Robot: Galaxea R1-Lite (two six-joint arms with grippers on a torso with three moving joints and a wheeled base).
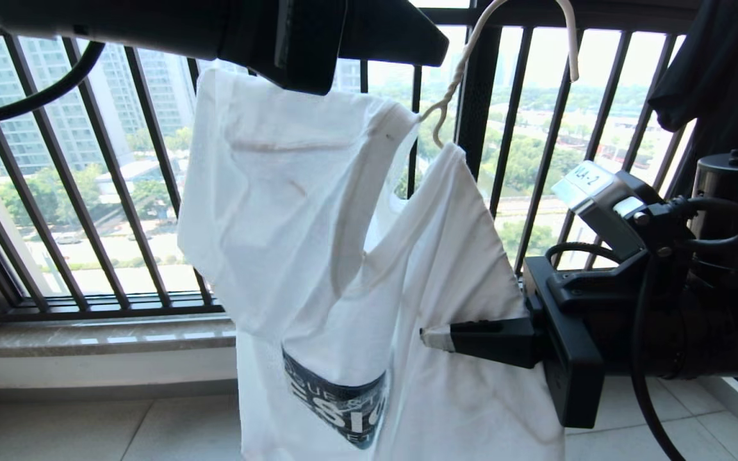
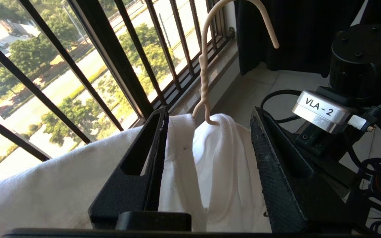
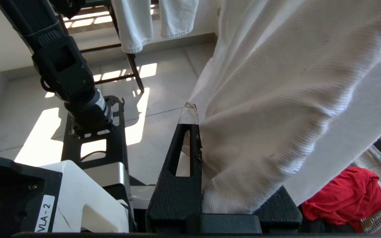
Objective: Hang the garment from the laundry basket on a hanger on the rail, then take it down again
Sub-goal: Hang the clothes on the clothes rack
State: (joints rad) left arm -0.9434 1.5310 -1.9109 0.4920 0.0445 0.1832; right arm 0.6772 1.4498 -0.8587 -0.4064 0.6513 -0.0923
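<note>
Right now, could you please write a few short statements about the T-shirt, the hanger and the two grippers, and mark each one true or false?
1. The thin cream wire hanger has its neck coming up through the ribbed collar of the white short-sleeved T-shirt. True.
2. The left gripper is clamped shut on the collar. False: its jaws stand apart on either side of the collar.
3. The right gripper is shut on the T-shirt's fabric. True.
4. The T-shirt's dark blue chest print is hidden. False: it shows low on the shirt in the head view.
5. A red cloth lies on the floor by the T-shirt. True.
</note>
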